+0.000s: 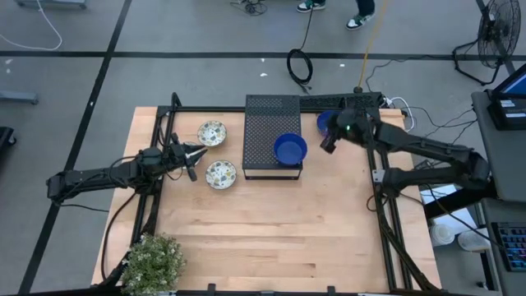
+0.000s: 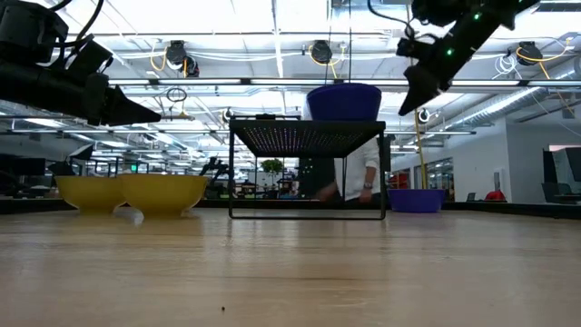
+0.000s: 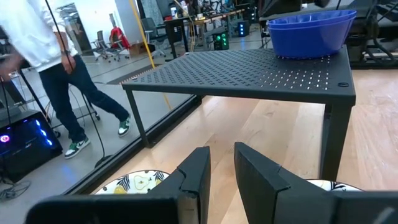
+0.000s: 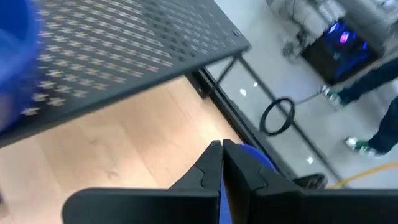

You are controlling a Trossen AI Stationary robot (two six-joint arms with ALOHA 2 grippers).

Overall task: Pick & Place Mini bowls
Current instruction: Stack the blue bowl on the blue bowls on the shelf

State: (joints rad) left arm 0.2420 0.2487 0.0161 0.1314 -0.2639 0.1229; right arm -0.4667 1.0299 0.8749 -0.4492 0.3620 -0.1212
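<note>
Two cream bowls with a green-yellow pattern rest on their bases at the table's left: one farther back point(image 1: 212, 133), one nearer point(image 1: 221, 173). My left gripper point(image 1: 200, 152) hovers between them, pointing right toward the black perforated stand point(image 1: 265, 123); its fingers point(image 3: 222, 155) show a narrow gap. Two nested blue bowls sit on the stand's near right part. Another blue bowl point(image 1: 326, 122) rests on the table right of the stand. My right gripper point(image 1: 327, 146) is shut point(image 4: 222, 144) and raised above that bowl point(image 4: 256, 160), touching nothing.
A potted plant point(image 1: 154, 259) stands at the near left corner. Black frame rails point(image 1: 380, 197) run along the table's left and right sides. Bare wood point(image 1: 271, 230) fills the near half. A person point(image 2: 359, 177) shows in the room behind the stand.
</note>
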